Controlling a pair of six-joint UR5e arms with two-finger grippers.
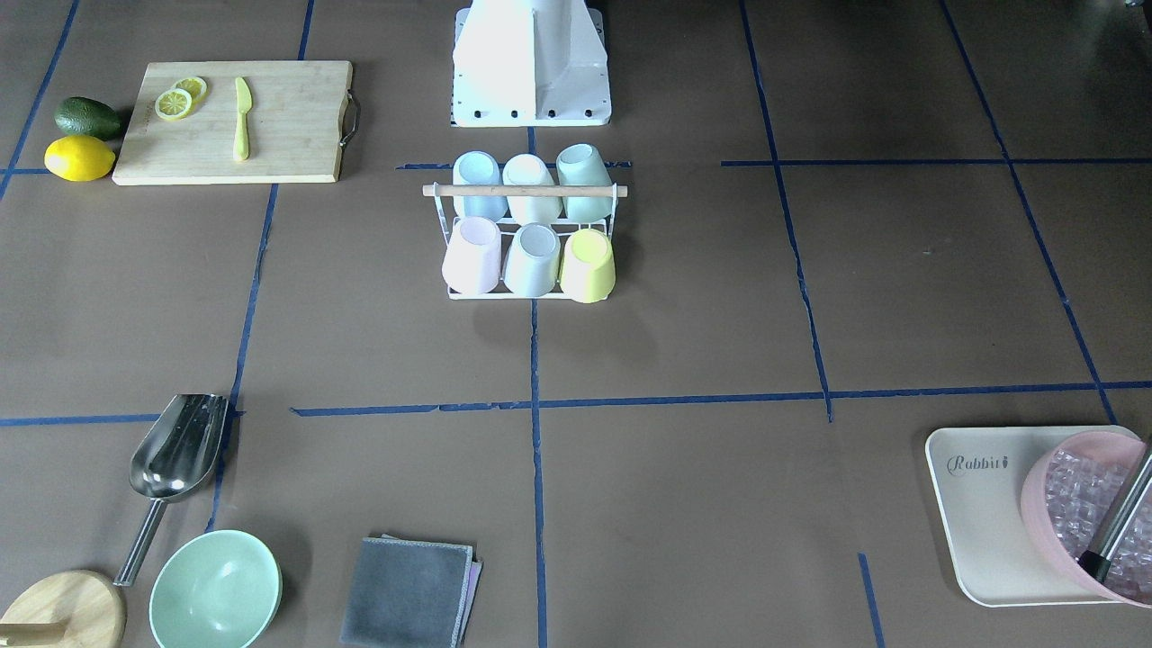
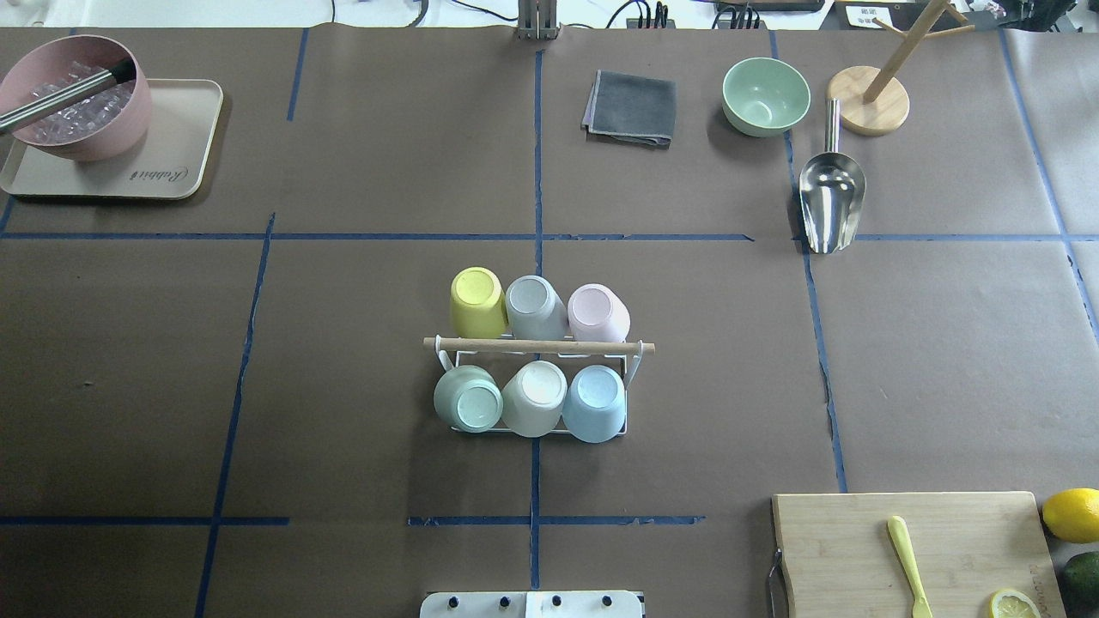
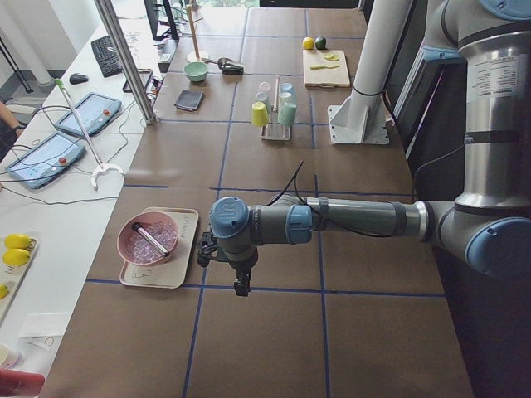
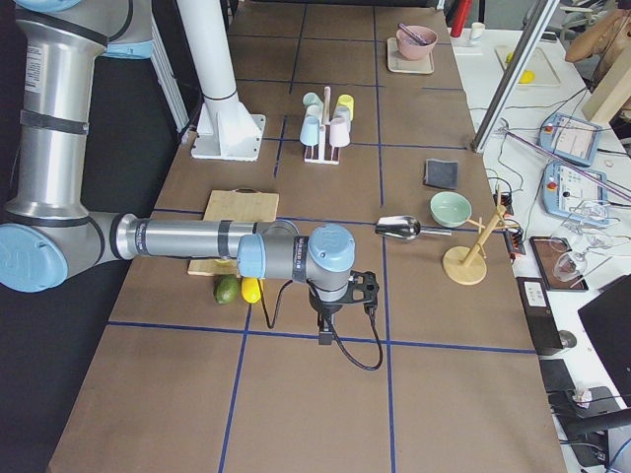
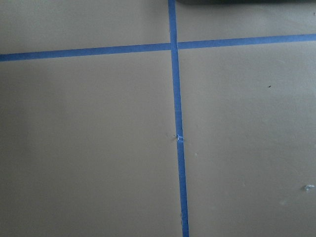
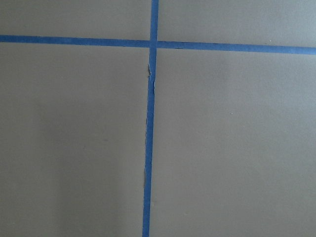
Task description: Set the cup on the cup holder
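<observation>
Brown taped table [image 2: 343, 386] bears six upturned pastel cups [image 2: 538, 396] on a white wire cup holder [image 2: 538, 346]; I cannot tell the finger spread of the left gripper [image 3: 241, 288] or the right gripper [image 4: 323, 337].

Overhead and front views face oppositely, sharing the cup holder [image 2: 537, 346]

I see a brown worktop [image 2: 343, 386] marked with blue tape lines [image 2: 537, 154]. From overhead, the cup holder [image 2: 538, 346] sits in the middle. A tray [image 2: 185, 146] lies at ten o'clock. Around one o'clock are a grey cloth [image 2: 631, 107], a green bowl [image 2: 766, 96], a wooden stand [image 2: 867, 107] and a shiny scoop [image 2: 831, 197]. At four o'clock lie a cutting board [image 2: 859, 549], a lemon [image 2: 1071, 513] and an avocado [image 2: 1083, 577].
</observation>
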